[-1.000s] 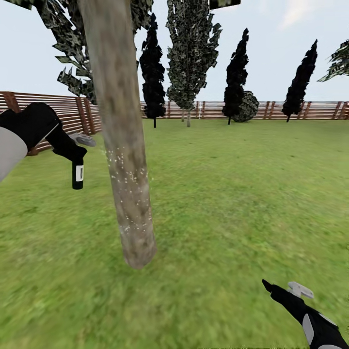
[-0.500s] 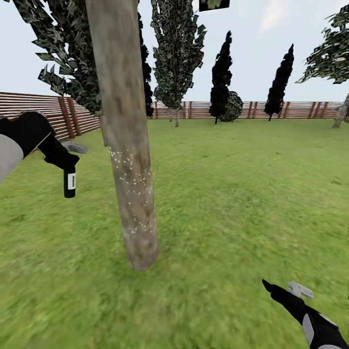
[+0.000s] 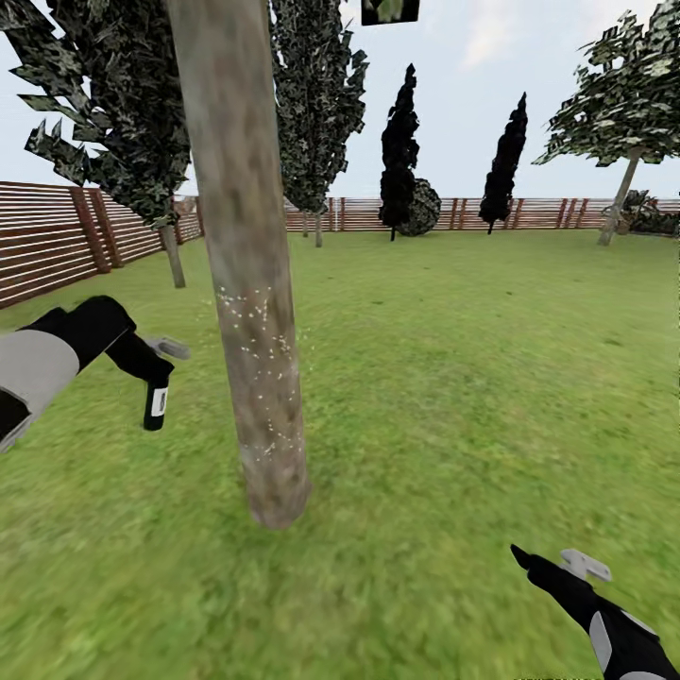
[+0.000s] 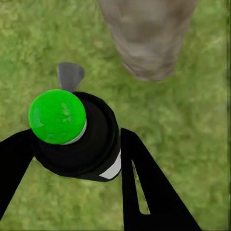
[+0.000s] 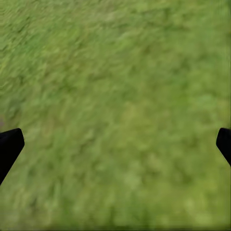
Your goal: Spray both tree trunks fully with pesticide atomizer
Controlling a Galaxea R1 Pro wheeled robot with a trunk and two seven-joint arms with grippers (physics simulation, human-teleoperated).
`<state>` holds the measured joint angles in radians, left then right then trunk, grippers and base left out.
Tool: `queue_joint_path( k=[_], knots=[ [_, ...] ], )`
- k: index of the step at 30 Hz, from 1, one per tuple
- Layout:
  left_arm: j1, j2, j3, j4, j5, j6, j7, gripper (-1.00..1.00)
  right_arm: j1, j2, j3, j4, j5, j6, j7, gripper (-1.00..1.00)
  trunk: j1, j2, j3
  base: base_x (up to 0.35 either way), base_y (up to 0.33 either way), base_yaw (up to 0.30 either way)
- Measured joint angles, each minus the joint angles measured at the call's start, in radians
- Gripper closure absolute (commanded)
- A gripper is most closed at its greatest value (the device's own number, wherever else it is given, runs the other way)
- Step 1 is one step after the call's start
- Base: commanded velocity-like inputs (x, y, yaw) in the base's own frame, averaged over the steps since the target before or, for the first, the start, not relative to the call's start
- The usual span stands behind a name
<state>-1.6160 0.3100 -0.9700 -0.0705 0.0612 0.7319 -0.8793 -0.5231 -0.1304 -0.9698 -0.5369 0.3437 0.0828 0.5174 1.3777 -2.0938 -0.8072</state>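
While its two black fingers [image 4: 139,183] clamp the dark barrel from either side, the left gripper [image 3: 151,378] holds the pesticide atomizer [image 3: 156,404] hanging at nine o'clock of the tree trunk [image 3: 250,312], near it but apart. The bottle looks light, rigid and smooth, so a mid-body grip below the glossy green cap [image 4: 57,117] seems safest. White specks dot the rough mottled bark. Over blurred lawn [image 5: 115,110], the right gripper [image 5: 115,144] spreads wide, holding nothing.

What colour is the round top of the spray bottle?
Bright green, on the black pesticide atomizer, best seen in the left wrist view.
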Motion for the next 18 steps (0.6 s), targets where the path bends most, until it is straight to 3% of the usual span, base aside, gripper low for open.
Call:
queue_joint_path(
  k=[3,5,10,13,17,18],
  knots=[
    [0.018,0.000,0.003,0.000,0.088,-0.014,0.002,1.00,0.000,0.000,0.000,0.000,0.000,0.000,0.000,-1.00,0.000,0.000,0.000,0.000,0.011,-0.236],
    [0.024,0.000,0.000,0.001,0.119,-0.048,0.004,1.00,0.000,0.000,0.000,0.000,0.000,0.000,0.000,-1.00,0.000,0.000,0.000,0.000,0.002,-0.267],
    [0.037,0.002,0.000,0.002,0.134,-0.073,0.005,1.00,0.000,0.000,0.000,0.000,0.000,0.000,0.000,-1.00,0.000,0.000,0.000,0.000,0.000,-0.146],
    [0.038,0.029,-0.006,0.033,0.134,-0.106,0.005,1.00,0.000,0.000,0.000,0.000,0.000,0.000,0.000,-1.00,0.000,0.000,0.000,-0.016,0.000,-0.008],
    [0.050,0.035,-0.002,0.048,0.140,-0.147,0.005,1.00,0.000,0.000,0.000,0.000,0.000,0.000,0.000,-1.00,0.000,0.000,0.000,-0.231,0.050,-0.001],
    [0.054,0.035,0.002,0.049,0.163,-0.149,0.005,1.00,0.000,0.000,0.000,0.000,0.000,0.000,0.000,-1.00,0.000,0.000,0.000,-0.303,0.078,-0.026]
  ],
)
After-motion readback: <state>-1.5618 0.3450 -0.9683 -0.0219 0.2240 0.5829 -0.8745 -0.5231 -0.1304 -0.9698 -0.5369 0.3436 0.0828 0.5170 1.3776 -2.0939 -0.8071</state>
